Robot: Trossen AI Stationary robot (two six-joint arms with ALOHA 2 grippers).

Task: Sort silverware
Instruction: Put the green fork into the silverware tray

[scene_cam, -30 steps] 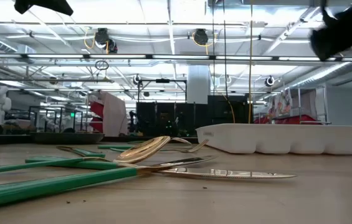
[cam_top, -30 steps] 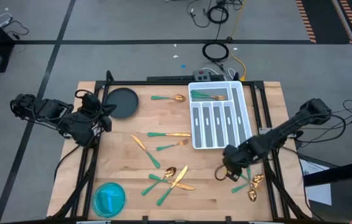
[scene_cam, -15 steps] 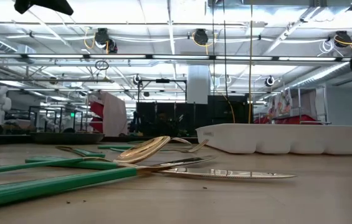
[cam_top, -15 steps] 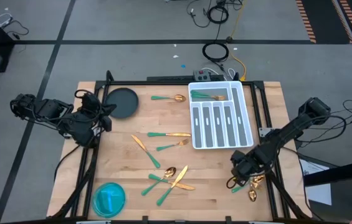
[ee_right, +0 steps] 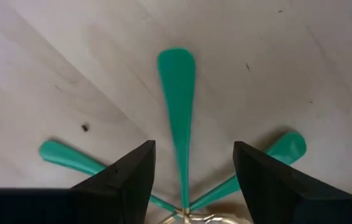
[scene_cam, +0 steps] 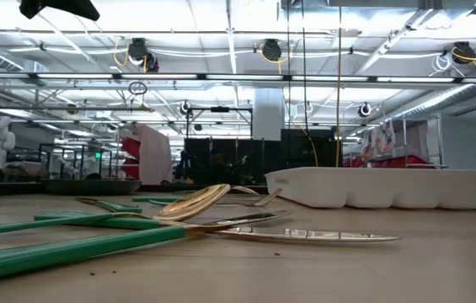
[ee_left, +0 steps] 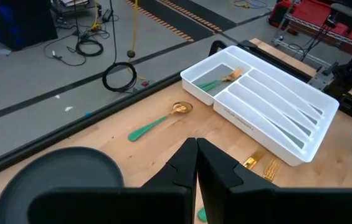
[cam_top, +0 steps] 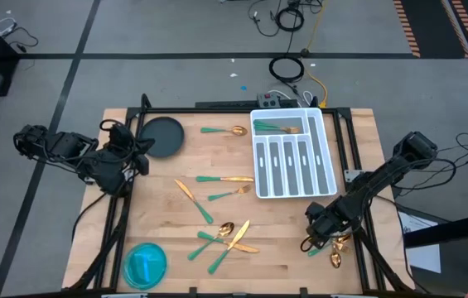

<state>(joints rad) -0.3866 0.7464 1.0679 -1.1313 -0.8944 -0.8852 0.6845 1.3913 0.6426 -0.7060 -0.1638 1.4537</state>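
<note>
Right end effector point(ee_right: 188, 180) is spread wide, straddling a teal handle point(ee_right: 179, 112) in the silverware cluster point(cam_top: 333, 246) at the table's point(cam_top: 167, 240) right near corner, lined up for a pinch. Left end effector point(ee_left: 197, 163) is closed, empty, parked by the dark plate point(cam_top: 161, 135). More silverware lies mid-table; a couple of pieces are already in the white tray point(cam_top: 326, 157).

Loose silverware on the wood: one spoon point(cam_top: 224, 130) near the dark round plate point(cam_top: 162, 136), then three single pieces in the middle — a piece lying level point(cam_top: 225, 179), a knife point(cam_top: 193, 199) and a fork point(cam_top: 229, 194). Nearer the front is a crossed heap point(cam_top: 224, 237) of three. By the right edge, three teal handles point(ee_right: 179, 118) fan out. One white tray point(cam_top: 292, 153) holds at least one fork point(cam_top: 277, 127). One blue bowl point(cam_top: 146, 264), one plate — no more dishes.
</note>
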